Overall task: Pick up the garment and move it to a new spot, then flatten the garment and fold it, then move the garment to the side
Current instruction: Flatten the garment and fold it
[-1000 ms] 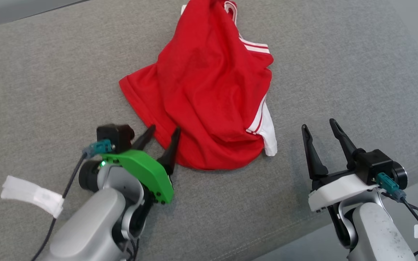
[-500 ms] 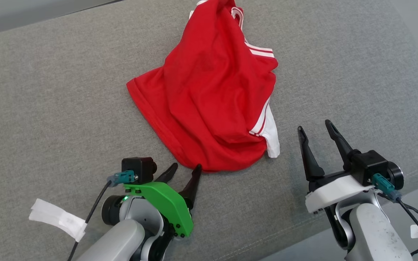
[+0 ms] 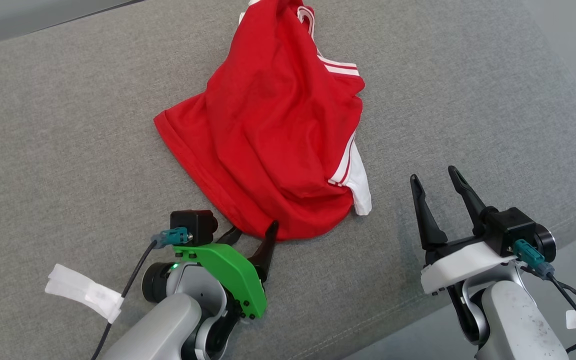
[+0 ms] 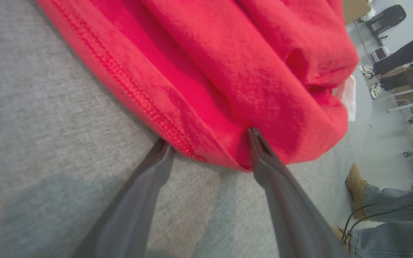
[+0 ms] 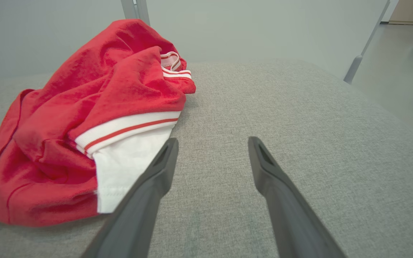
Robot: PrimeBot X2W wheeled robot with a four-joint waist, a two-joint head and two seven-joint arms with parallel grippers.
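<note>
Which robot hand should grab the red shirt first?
Left. The left gripper is open with its tips at the hem of the red shirt; the right gripper is open too, but apart from it.

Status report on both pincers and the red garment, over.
Left pincer open, straddling near hem of red garment. Right pincer open, off the cloth. White strip is fixed to left arm's cable.

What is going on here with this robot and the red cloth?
A two-armed robot is starting on a crumpled red garment lying on a grey cushion. Its left end effector is open at the garment's near hem, fingers either side of the edge, nothing gripped yet. The right end effector hovers open, apart from the cloth.
</note>
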